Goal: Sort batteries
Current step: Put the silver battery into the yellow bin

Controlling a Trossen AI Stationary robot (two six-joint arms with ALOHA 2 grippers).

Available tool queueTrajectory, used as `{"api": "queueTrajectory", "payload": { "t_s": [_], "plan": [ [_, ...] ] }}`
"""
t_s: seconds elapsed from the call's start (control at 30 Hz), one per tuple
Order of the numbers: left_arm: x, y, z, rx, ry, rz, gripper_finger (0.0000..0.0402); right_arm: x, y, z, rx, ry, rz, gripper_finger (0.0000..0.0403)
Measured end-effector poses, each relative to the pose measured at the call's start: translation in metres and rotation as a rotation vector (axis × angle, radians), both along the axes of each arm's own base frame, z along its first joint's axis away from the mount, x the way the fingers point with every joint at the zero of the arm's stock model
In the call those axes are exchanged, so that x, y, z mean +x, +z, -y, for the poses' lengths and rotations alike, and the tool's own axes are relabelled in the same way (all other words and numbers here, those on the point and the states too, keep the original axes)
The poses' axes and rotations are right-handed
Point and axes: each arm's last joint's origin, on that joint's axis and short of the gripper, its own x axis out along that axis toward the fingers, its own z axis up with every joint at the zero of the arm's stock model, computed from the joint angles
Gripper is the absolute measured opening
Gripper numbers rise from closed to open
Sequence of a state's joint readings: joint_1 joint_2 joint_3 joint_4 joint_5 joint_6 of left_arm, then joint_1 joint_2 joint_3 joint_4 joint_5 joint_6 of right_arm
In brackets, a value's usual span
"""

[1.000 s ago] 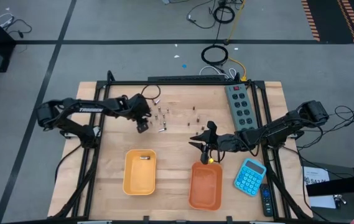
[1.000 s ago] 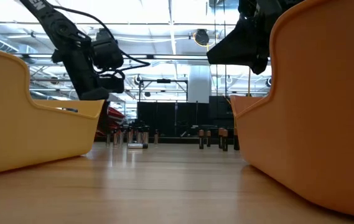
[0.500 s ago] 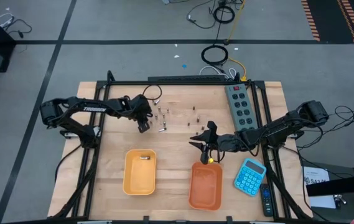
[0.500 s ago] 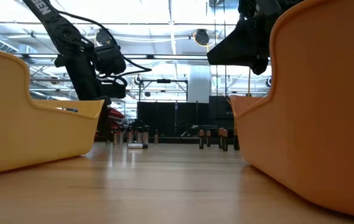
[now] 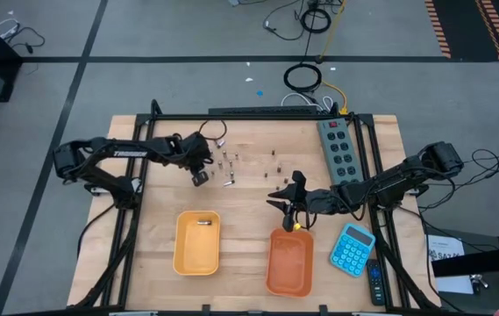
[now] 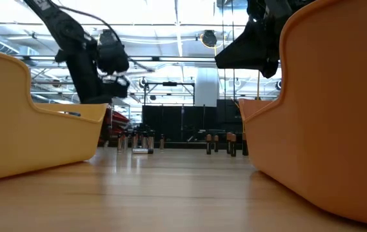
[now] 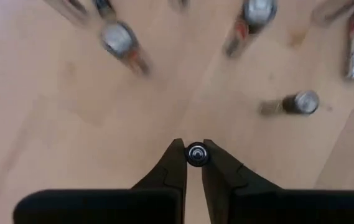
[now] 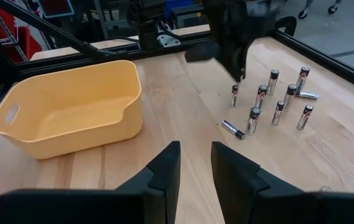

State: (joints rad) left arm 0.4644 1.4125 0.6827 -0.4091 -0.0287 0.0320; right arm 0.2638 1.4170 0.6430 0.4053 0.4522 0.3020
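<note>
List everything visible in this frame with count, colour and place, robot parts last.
Batteries: many, silvery and dark, mostly upright in two clusters at the table's far middle; two lying flat.
Yellow tray: one, near left of centre; one battery inside.
Orange tray: one, near right of centre.
Calculator: one, blue, right of the orange tray.
Power strip: one, grey-green, far right.
Table: one, light wood.
Left gripper: shut on a battery, beside the left cluster.
Right gripper: above the orange tray's far edge.
</note>
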Motion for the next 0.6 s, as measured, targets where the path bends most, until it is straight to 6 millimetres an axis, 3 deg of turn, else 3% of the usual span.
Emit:
{"api": "queueTrajectory", "payload": {
  "t_s": [0.33, 0.47, 0.6],
  "plan": [
    [-0.013, 0.068, 0.008, 0.032, 0.008, 0.000, 0.0030, 0.005, -0.012, -0.001, 0.002, -0.005, -0.036, 0.0082],
    [-0.018, 0.092, 0.029, 0.022, -0.048, -0.003, 0.0030, 0.007, -0.018, -0.002, 0.006, -0.003, -0.058, 0.0082],
    [-0.025, 0.103, 0.060, -0.003, -0.101, -0.019, 0.0030, 0.007, -0.017, -0.002, 0.018, -0.003, -0.040, 0.0082]
  ]
}}
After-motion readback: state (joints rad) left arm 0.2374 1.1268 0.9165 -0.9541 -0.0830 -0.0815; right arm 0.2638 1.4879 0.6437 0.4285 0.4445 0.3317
